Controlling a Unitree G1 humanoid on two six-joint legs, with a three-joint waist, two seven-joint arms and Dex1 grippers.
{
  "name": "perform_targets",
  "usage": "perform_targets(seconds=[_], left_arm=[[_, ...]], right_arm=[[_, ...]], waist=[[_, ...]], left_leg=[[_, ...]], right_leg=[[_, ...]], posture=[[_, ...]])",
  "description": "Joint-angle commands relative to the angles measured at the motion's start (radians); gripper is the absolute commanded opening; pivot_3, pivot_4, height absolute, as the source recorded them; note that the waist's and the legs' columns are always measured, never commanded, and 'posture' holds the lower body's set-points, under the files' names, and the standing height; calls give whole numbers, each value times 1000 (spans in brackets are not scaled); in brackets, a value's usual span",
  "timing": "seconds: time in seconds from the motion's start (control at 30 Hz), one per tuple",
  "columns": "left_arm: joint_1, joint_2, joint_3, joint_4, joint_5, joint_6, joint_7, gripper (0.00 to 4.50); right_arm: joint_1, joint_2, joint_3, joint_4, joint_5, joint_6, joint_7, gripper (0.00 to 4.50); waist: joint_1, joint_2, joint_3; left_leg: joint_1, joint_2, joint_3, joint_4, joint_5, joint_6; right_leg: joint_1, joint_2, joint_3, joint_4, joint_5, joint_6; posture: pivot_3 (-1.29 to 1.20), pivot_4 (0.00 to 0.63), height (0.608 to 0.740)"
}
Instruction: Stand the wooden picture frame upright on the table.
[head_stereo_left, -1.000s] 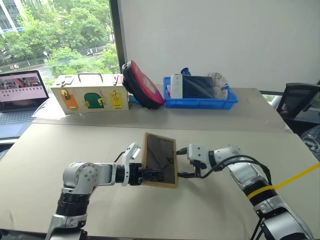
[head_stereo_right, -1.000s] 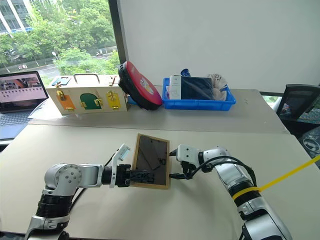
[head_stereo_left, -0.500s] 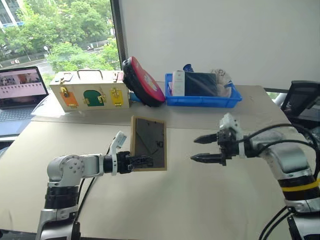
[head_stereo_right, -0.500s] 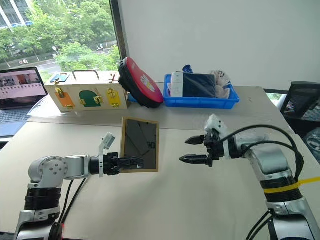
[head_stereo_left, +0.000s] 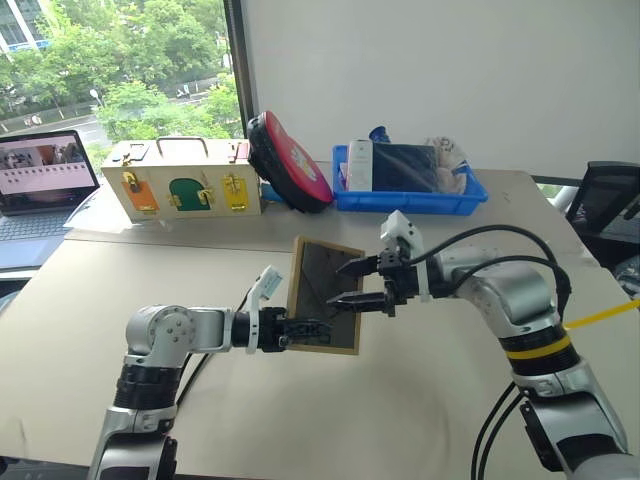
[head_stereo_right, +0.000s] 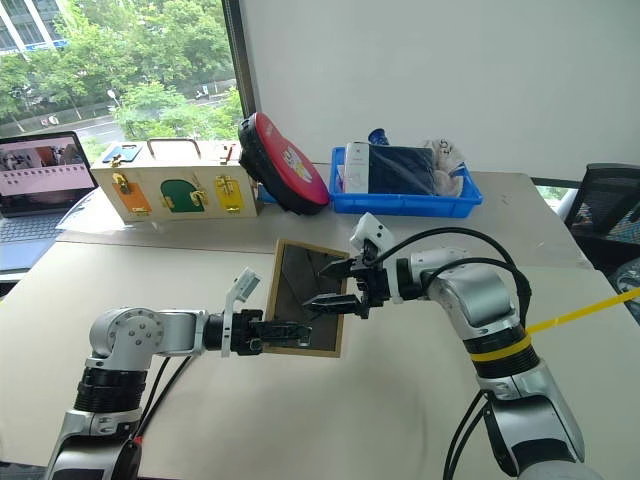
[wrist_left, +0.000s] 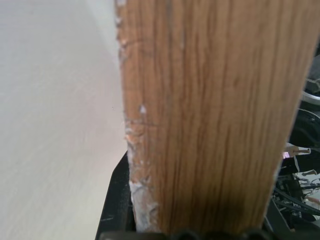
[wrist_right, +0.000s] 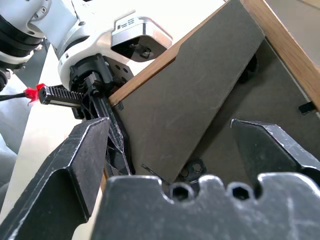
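The wooden picture frame (head_stereo_left: 326, 296) is held above the table (head_stereo_left: 420, 400), clear of the surface, with its long axis close to vertical and its top leaning slightly away from the left gripper (head_stereo_left: 312, 328). Its dark grey backing board faces the camera and the right gripper (head_stereo_left: 352, 283). The left gripper is clamped on the frame's left edge, near the bottom corner. In the left wrist view the wood-grain edge (wrist_left: 200, 115) rises directly between the gripper's fingers. The right gripper stands spread wide and holds nothing; its fingertips lie just in front of the backing board, one above the other, near the frame's upper half. In the right wrist view the hinged stand (wrist_right: 185, 105) lies between the two fingers. Beyond both grippers, a blue bin (head_stereo_left: 410, 198) holds a dark flat item, a white box and crumpled white material. Beside it lean a red-and-black disc (head_stereo_left: 285, 160) and a cream wooden box (head_stereo_left: 180, 187).
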Motion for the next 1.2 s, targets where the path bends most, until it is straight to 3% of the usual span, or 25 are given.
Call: perform_targets(seconds=[0.03, 0.23, 0.43, 0.57, 0.67, 0.83, 1.0, 1.2], left_arm=[[-45, -16, -2, -41, -45, -5, -33, 713], [-60, -7, 15, -2, -33, -12, -34, 713], [-66, 8, 13, 22, -23, -28, -54, 713], [-65, 7, 18, 24, -30, -19, -57, 713], [-65, 5, 32, 38, -49, 3, -57, 713], [-104, -31, 132, 143, -101, 82, -16, 713], [-173, -68, 232, 227, -136, 180, 37, 713], [-199, -48, 195, 344, -189, 191, 93, 713]], right_arm=[[1, 21, -17, -47, 53, -13, 35, 4500], [32, -37, -80, -137, 178, 105, 81, 4500], [136, -169, -107, -261, 270, 149, 152, 4500], [187, -220, -127, -289, 265, 137, 129, 4500], [215, -251, -148, -227, 179, 80, 65, 4500], [276, -285, -174, -15, -87, -285, -65, 4500], [319, -277, -204, 103, -234, -652, -136, 4500], [341, -235, -117, 183, -661, -1352, -469, 4500]], waist=[[-2, 0, 0], [2, 0, 0], [4, 0, 0], [-3, 0, 1], [-6, 0, 1], [-4, -1, 1], [1, -2, 2], [-9, -1, 2]], left_leg=[[0, 0, 0, 0, 0, 0], [0, 0, 0, 0, 0, 0], [0, 0, 0, 0, 0, 0], [0, 0, 0, 0, 0, 0], [0, 0, 0, 0, 0, 0], [0, -1, 0, 1, 0, 0], [-2, -1, 0, 1, 0, 0], [-1, 0, 0, 0, 0, 0]], right_leg=[[0, 0, 0, 0, 0, 0], [0, 0, 0, 0, 0, 0], [0, 0, 0, 0, 0, 0], [0, 0, 0, 0, 0, 0], [0, 0, 0, 0, 0, 0], [0, 0, 0, 0, 0, 0], [0, 0, 0, -1, 0, 1], [-1, 0, 0, 0, 0, 0]], posture=[[0, 150, 717], [0, 150, 717], [0, 150, 717], [0, 150, 717], [0, 150, 717], [0, 150, 717], [0, 150, 717], [0, 150, 717]])
